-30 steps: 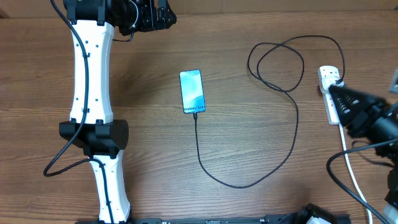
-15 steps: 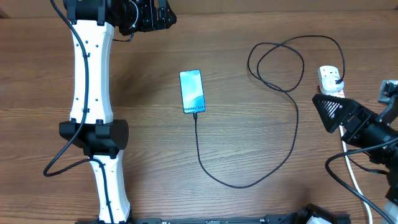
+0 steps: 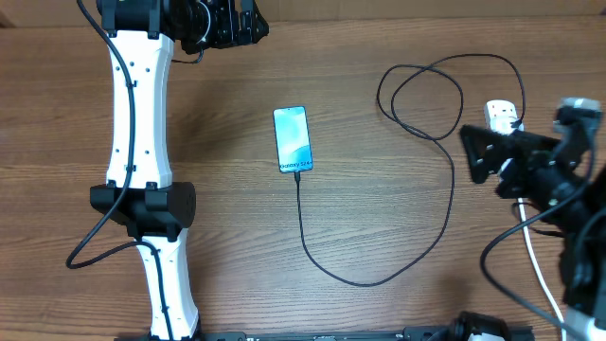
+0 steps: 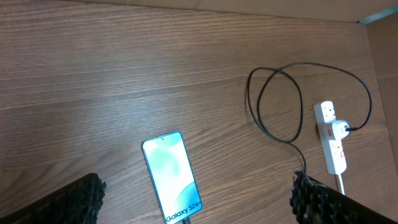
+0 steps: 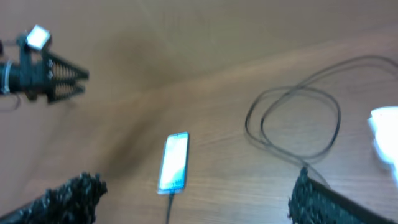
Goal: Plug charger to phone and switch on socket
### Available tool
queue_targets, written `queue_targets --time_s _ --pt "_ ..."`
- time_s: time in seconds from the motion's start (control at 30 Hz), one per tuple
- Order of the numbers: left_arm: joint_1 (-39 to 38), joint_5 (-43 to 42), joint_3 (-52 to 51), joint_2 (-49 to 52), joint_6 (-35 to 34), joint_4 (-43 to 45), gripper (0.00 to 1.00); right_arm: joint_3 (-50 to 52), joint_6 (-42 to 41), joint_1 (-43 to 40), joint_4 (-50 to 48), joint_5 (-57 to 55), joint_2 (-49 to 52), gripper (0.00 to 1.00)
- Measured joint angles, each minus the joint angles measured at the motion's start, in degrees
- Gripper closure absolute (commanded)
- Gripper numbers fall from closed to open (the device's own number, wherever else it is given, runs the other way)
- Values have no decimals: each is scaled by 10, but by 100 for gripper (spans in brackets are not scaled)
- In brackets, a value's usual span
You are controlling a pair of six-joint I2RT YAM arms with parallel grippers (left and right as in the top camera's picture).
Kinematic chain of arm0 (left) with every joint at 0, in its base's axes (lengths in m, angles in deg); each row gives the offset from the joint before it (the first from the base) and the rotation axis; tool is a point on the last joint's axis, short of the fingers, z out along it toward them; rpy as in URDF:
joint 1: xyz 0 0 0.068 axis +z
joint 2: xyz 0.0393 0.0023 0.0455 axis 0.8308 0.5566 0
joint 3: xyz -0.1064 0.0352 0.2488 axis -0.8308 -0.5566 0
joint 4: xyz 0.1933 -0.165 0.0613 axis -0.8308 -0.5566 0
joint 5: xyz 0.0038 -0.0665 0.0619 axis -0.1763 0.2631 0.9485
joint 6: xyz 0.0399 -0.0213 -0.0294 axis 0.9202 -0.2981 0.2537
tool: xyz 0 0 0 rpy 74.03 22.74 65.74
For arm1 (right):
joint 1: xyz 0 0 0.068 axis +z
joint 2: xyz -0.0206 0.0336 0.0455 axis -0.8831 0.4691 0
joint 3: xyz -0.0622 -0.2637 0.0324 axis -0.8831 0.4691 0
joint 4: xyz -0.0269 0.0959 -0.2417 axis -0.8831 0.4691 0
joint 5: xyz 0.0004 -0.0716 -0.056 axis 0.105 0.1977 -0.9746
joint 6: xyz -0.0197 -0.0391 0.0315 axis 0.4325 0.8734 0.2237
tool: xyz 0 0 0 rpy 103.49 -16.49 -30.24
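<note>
The phone (image 3: 292, 139) lies face up mid-table, its light-blue screen lit. The charger (image 3: 445, 204), a thin black cable, meets the phone's near end, curves across the wood, coils at the back right and ends in a plug on the white socket (image 3: 500, 115). My right gripper (image 3: 471, 156) hovers open just left of the socket and covers most of it. My left gripper (image 3: 254, 24) is open at the back left, holding nothing. The left wrist view shows the phone (image 4: 172, 176), the cable coil (image 4: 280, 106) and the socket (image 4: 330, 137). In the blurred right wrist view I see the phone (image 5: 175, 161).
The left arm's white links (image 3: 137, 142) stretch along the table's left side. The socket's white cord (image 3: 540, 275) runs toward the front right, beside the right arm's black cables. Bare wood surrounds the phone.
My right gripper has opened, come down a little and swung toward the table's middle. The phone, the cable and the left arm have not moved.
</note>
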Motion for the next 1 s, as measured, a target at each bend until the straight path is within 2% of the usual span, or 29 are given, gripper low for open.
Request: queue_targets --time_s 0.2,0.47,1.0 --pt "0 2 0 0 0 0 1 140 0 90 -147 -130 -86 0" --pt "0 2 0 0 0 0 0 323 0 109 -279 -183 -195 0" --pt "0 2 0 0 0 0 1 586 0 120 -351 -193 -386 0"
